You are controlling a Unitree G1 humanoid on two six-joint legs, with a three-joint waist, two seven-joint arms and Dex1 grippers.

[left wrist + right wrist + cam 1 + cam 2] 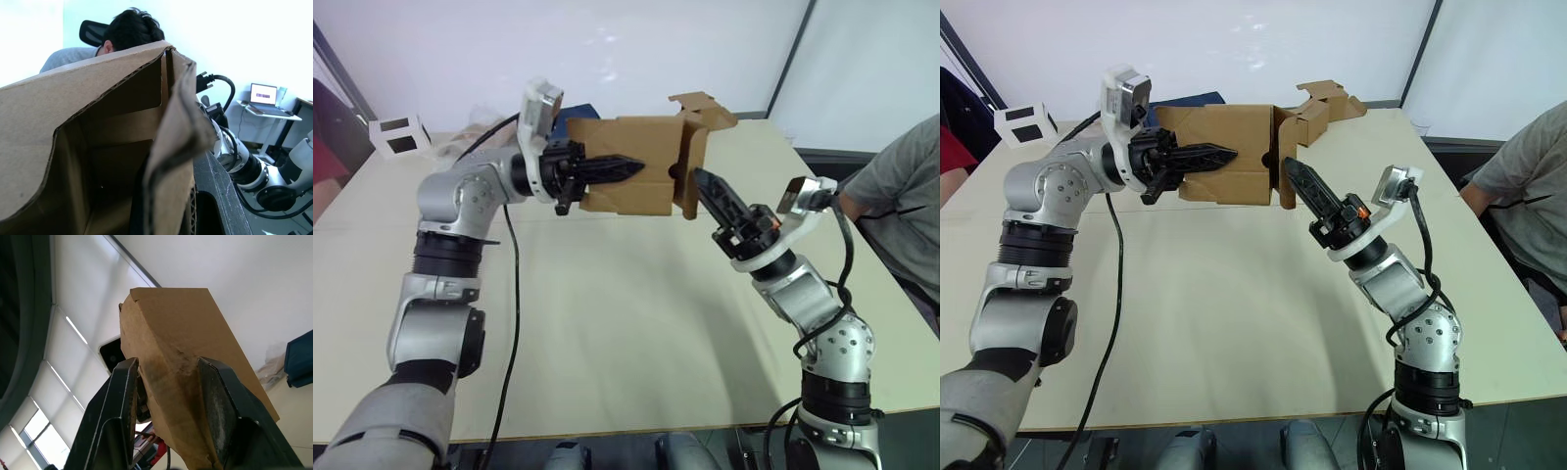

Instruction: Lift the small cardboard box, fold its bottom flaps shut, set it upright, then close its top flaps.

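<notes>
The small cardboard box [636, 147] hangs in the air over the back of the table, lying sideways with its open ends to the left and right. My left gripper [631, 168] is shut on the box's front wall; one black finger lies along the outside. The left wrist view looks into the box's inside [98, 147]. Behind the box's right end, a separate open box stands at the back of the table. My right gripper [698, 176] reaches up from below and is part open around the front flap [186, 333] of that end.
The beige table [607, 323] lies under both arms. A white cube with black squares [399, 134] sits at the far left corner. A person in a grey shirt [901, 196] sits at the right edge. A black cable [514, 294] hangs from my left arm.
</notes>
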